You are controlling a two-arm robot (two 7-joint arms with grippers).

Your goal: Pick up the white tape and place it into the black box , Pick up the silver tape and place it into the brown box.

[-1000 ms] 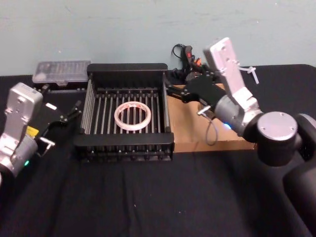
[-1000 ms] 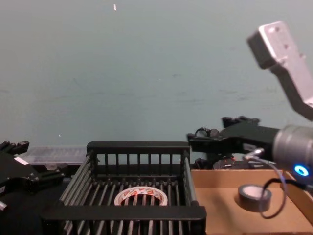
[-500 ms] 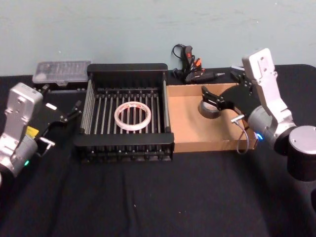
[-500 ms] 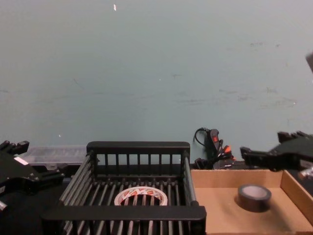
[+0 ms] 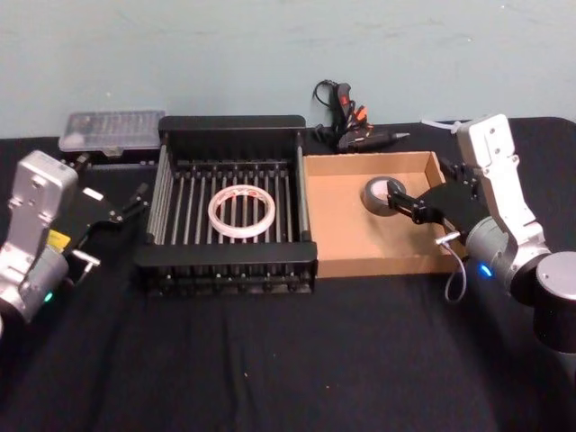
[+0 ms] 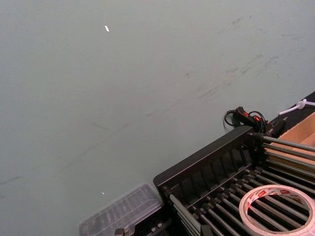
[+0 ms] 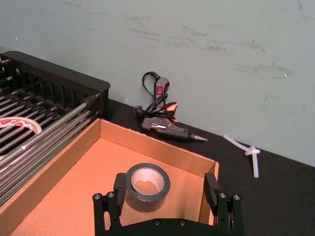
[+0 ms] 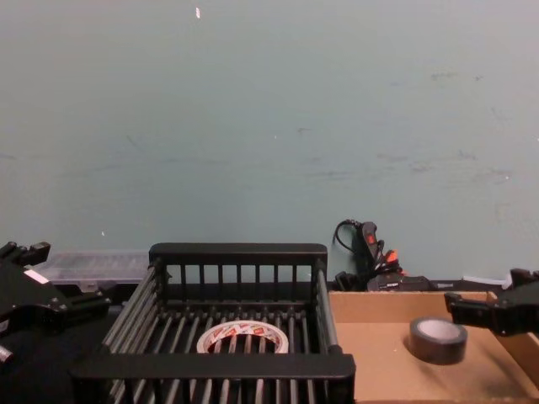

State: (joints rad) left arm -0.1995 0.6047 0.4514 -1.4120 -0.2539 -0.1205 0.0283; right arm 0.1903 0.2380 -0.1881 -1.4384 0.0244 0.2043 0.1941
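White tape [image 5: 241, 211], a wide thin-walled ring with red print on its inner core, is lying flat on the barred bottom of the black slatted plastic crate [image 5: 232, 129]; the print is too small to read. Silver tape [image 5: 380, 193], a thick dull-grey roll with a pale core, is lying flat inside the shallow tan cardboard box [image 5: 335, 216], which is sitting against the crate's right side.

The right gripper [image 7: 167, 197] is hovering with its fingers spread wide apart, just beside the grey roll and holding nothing. The left gripper [image 5: 135, 200] is resting to the left of the crate, also holding nothing; it is wide open.

Behind the cardboard box a black glue gun [image 7: 165, 127] with an orange trigger and coiled cord is lying by the wall, with white glue sticks [image 7: 246, 151] near it. A clear plastic organiser case [image 5: 112, 131] is sitting behind the crate's left corner.
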